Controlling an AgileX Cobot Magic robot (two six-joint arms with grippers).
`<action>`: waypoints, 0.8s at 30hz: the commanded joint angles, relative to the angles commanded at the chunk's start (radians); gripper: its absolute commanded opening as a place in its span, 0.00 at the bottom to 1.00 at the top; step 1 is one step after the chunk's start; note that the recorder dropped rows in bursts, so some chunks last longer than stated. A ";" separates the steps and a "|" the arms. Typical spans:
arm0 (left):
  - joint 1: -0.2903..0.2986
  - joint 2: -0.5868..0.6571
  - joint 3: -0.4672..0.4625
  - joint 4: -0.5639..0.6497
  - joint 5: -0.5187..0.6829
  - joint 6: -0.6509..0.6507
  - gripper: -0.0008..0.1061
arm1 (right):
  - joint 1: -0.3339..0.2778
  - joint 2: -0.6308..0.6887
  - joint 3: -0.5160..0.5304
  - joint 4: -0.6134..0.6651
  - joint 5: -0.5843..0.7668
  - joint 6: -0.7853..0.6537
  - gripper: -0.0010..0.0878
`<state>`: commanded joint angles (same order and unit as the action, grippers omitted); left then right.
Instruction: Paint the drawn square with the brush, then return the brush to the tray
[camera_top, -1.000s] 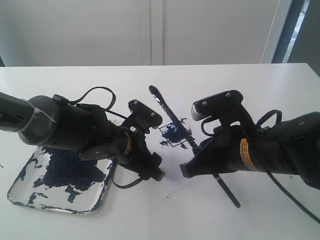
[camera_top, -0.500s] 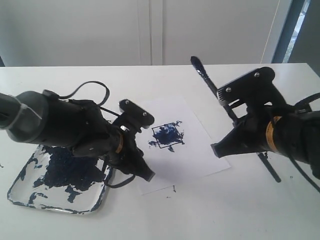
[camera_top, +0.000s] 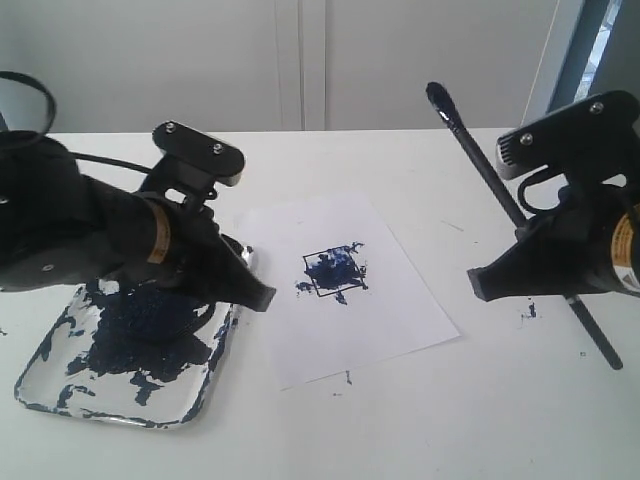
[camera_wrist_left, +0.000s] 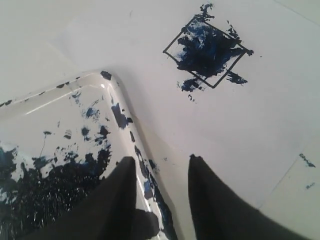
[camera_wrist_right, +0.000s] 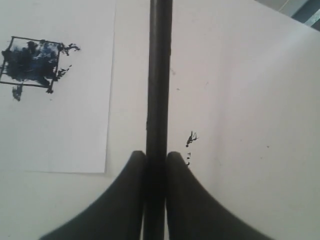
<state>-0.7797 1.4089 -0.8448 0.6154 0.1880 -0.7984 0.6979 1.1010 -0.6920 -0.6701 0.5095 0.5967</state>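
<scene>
The drawn square (camera_top: 333, 272) (camera_wrist_left: 207, 50) (camera_wrist_right: 30, 62) on the white paper (camera_top: 390, 310) is daubed with blue-black paint, some of it spilling past the outline. My right gripper (camera_top: 482, 285) (camera_wrist_right: 156, 155) hangs over the table to the right of the paper, shut on the brush (camera_top: 478, 155) (camera_wrist_right: 159, 75). The long black handle slants up and away, its dark end high in the air. The tray (camera_top: 110, 408) (camera_wrist_left: 114, 92), blotched with dark paint, lies at the left. My left gripper (camera_top: 258, 296) (camera_wrist_left: 162, 161) is open and empty above the tray's corner nearest the paper.
Small paint specks (camera_top: 528, 310) (camera_wrist_right: 190, 137) dot the white table (camera_top: 470, 420) to the right of the paper. A pale wall (camera_top: 300, 60) stands behind the table's far edge, with a window frame (camera_top: 575, 50) at the far right.
My right gripper has lifted the brush off the square and carried it to the right, clear of the paper. My left arm has drawn back left, off the paper, to the tray's edge.
</scene>
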 joint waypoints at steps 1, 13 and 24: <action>0.000 -0.021 0.021 0.007 -0.004 -0.015 0.38 | 0.000 0.000 -0.013 0.032 0.017 -0.033 0.01; 0.000 -0.046 0.135 0.077 -0.254 -0.117 0.38 | 0.000 0.055 -0.215 0.438 0.427 -0.498 0.01; 0.000 0.084 0.131 0.066 -0.366 -0.089 0.53 | 0.015 0.280 -0.443 0.406 0.712 -0.547 0.01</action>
<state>-0.7797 1.4928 -0.7134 0.6809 -0.1783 -0.8877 0.7129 1.3812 -1.1350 -0.2638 1.2211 0.0502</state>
